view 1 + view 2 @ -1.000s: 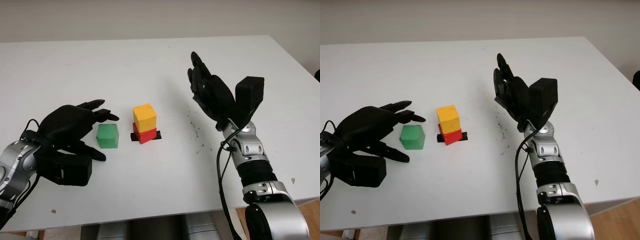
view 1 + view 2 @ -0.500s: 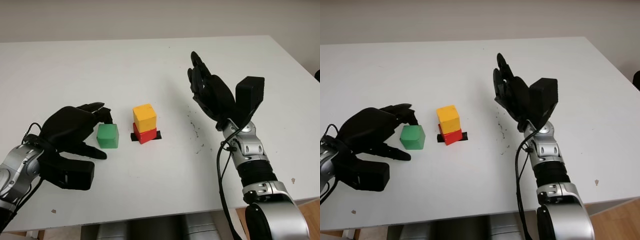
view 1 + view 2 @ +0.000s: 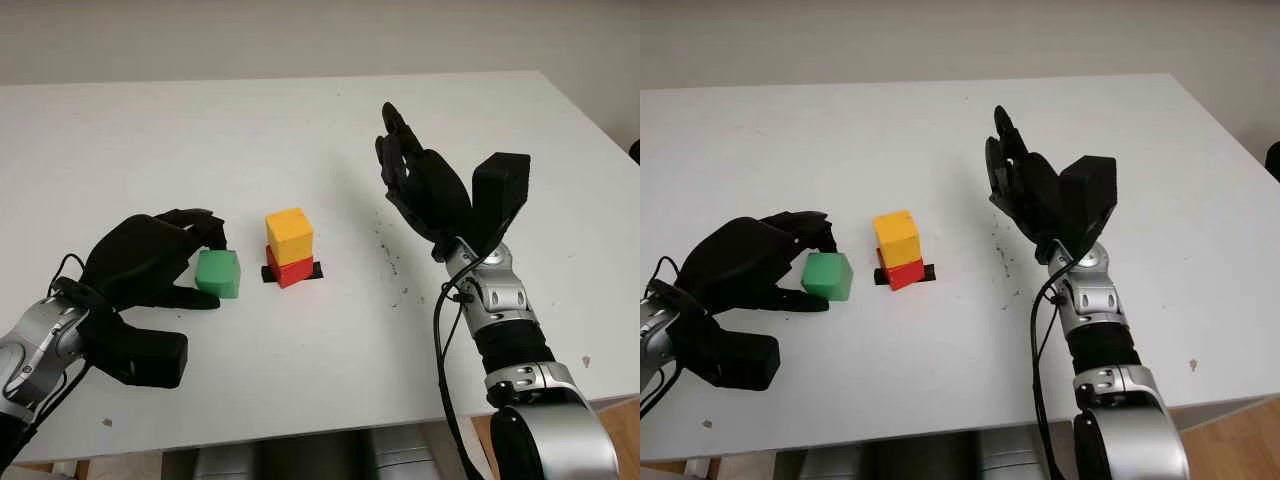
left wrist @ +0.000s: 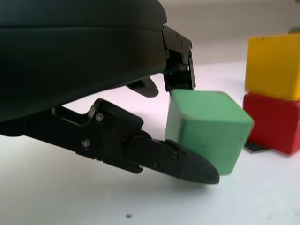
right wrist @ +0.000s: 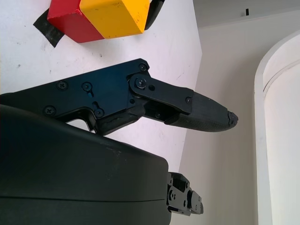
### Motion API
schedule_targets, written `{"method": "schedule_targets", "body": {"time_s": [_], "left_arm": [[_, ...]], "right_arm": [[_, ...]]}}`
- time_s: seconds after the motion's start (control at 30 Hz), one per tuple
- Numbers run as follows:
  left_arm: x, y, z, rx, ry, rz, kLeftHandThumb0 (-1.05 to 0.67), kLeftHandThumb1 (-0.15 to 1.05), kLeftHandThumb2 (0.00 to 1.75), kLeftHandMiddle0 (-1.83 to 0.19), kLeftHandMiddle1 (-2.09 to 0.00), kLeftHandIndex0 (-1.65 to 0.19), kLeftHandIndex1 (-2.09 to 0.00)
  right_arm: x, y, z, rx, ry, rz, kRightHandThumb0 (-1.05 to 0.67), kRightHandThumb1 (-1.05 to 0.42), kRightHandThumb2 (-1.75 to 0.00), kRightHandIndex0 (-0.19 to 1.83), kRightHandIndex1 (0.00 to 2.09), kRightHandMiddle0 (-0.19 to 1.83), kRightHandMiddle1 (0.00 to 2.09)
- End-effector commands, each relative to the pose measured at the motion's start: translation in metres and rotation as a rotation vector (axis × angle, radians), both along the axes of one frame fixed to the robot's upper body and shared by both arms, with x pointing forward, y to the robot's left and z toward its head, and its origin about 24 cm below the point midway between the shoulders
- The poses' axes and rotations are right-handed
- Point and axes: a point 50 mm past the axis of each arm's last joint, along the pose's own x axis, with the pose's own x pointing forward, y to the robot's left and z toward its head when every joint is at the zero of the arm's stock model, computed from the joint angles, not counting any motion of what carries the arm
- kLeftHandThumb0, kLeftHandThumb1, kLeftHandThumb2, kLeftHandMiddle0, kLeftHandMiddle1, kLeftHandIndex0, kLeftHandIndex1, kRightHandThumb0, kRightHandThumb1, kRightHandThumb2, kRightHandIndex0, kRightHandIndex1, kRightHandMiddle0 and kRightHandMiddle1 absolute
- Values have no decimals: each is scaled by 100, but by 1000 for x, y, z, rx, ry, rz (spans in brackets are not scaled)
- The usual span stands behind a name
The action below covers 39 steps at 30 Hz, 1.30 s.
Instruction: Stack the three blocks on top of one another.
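While the left hand grips one block, the scene reads as follows.
Left hand (image 3: 150,265): clamped on the green block, with one finger (image 4: 180,164) along the block's lower near side and another pressing its far top edge.
Green block (image 3: 218,273): between the left hand's fingertips, tilted; I cannot tell whether it touches the table (image 3: 300,130).
Yellow block (image 3: 289,236): just beyond the left hand's fingertips, near the green block but apart from it, sitting on top of the red block.
Red block (image 3: 290,271): under the yellow one, on a patch of black tape (image 3: 312,272).
Right hand (image 3: 420,185): open, holding nothing, raised above the table, well apart from the two-block stack on its palm side.
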Motion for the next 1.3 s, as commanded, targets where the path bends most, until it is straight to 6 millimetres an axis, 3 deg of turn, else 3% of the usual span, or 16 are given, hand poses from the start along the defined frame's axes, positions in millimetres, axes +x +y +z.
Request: {"method": "schedule_targets", "body": {"time_s": [0.0,0.2,0.47,0.8,0.87,1.0,1.07,1.27], "left_arm": [[4,1,7,-84,-23,2,-48,105,19,1,-78,-11,-173],[5,4,10,-285,-9,10,-35,105,15,7,-91,-5,-171],[7,12,24,-565,141,31,-29,105,20,18,-101,1,-197],[7,22,42,-669,182,51,-28,105,23,15,-98,-7,-200],[8,24,47,-687,174,53,-30,105,23,10,-91,-10,-198],[11,24,66,-772,166,36,-35,105,25,-12,-38,-14,-186],[14,22,75,-820,167,18,-36,105,25,-18,-21,-16,-182],[23,9,96,-926,178,1,-39,105,18,-23,-9,-30,-174]], "right_arm": [[1,-2,6,5,-27,-6,-70,-105,-71,-19,0,-19,0],[0,-2,6,11,-25,-1,-68,-105,-71,-19,0,-19,0],[-1,-2,4,13,-22,10,-67,-105,-71,-19,0,-19,0],[-1,-2,2,20,-2,12,-67,-105,-64,-19,0,-19,0],[-1,-2,2,26,0,10,-66,-105,-64,-19,0,-19,0],[0,-2,2,12,-11,17,-68,-105,-64,-19,0,-19,0],[0,-2,2,10,-8,19,-68,-105,-65,-19,0,-19,0],[1,-1,2,26,-2,26,-68,-105,-64,-19,0,-19,0]]}}
